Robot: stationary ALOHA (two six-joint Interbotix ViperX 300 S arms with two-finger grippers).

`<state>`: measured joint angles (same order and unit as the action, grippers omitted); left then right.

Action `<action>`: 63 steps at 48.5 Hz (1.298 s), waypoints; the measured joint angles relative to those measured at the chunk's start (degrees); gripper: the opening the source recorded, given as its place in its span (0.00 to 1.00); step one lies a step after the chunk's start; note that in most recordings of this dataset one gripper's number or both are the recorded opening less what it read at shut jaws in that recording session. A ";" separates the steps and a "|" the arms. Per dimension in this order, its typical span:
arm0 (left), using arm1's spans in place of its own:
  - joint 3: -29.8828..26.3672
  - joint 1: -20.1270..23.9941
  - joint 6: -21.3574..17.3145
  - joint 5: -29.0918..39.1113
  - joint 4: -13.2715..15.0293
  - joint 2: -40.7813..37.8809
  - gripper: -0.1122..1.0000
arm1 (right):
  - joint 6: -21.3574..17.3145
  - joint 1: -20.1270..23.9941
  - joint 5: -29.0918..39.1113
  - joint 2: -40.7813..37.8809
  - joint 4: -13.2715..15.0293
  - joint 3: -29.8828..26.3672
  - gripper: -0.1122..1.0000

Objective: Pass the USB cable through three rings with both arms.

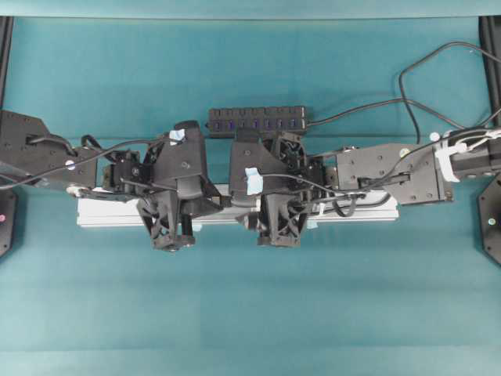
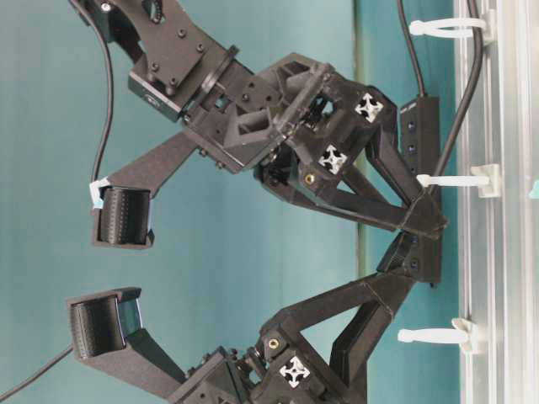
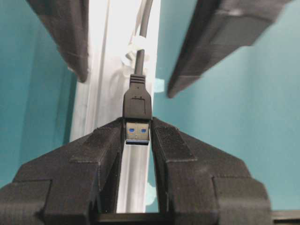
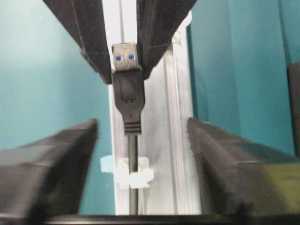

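USB cable: plug clenched in left gripper jaws, long axis along the rail, cord threaded through two rings. Right gripper: jaws apart, apparently straddling the cord just behind the plug.

- The tabletop is a plain teal surface that fills the overhead view (black frame bars stand at its far left and right edges)
- A long silver aluminium rail lies flat across the tabletop's middle, running left to right, largely covered by the arms above it
- White plastic rings stand on short posts along the rail; three show in the table-level view
- A black multi-port hub lies on the tabletop just behind the rail, its ports showing blue
- The hub's black cord runs from its right end and loops over the tabletop toward the right edge
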<state>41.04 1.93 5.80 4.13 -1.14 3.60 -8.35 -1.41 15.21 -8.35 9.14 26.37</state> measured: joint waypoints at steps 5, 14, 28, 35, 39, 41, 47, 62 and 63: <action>0.00 0.09 0.00 0.00 0.00 0.00 0.31 | 0.09 0.00 -0.97 -0.35 -0.09 -0.09 0.14; 0.00 0.09 0.26 0.00 0.00 0.09 0.31 | 0.79 0.18 -2.02 -0.53 0.09 0.00 0.05; 0.00 0.26 0.53 0.00 0.00 0.26 0.31 | 0.97 0.09 -2.02 -0.53 0.18 0.00 0.05; 0.00 0.26 0.62 0.09 0.00 0.88 0.31 | 0.97 0.00 -1.32 -0.88 0.18 -0.53 0.05; 0.00 0.26 0.88 0.18 0.00 1.93 0.32 | 0.97 0.00 -0.53 -1.23 0.18 -1.32 0.05; 0.26 0.35 1.05 0.26 0.00 2.64 0.39 | 0.97 0.00 -0.35 -1.32 0.18 -1.67 0.05; 1.23 0.18 1.67 0.70 0.00 5.89 0.75 | 0.97 -0.62 0.44 -2.29 0.18 -2.55 0.05; 6.94 -0.18 6.33 3.43 0.00 12.57 0.76 | 0.97 -1.41 4.75 -4.75 0.18 -7.38 0.05; 7.38 -0.18 6.50 3.43 0.00 13.10 0.76 | 1.05 -1.49 5.19 -5.01 0.18 -7.65 0.05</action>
<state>48.43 1.76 12.30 7.56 -1.14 16.70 -7.29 -2.90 20.39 -13.36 9.32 18.72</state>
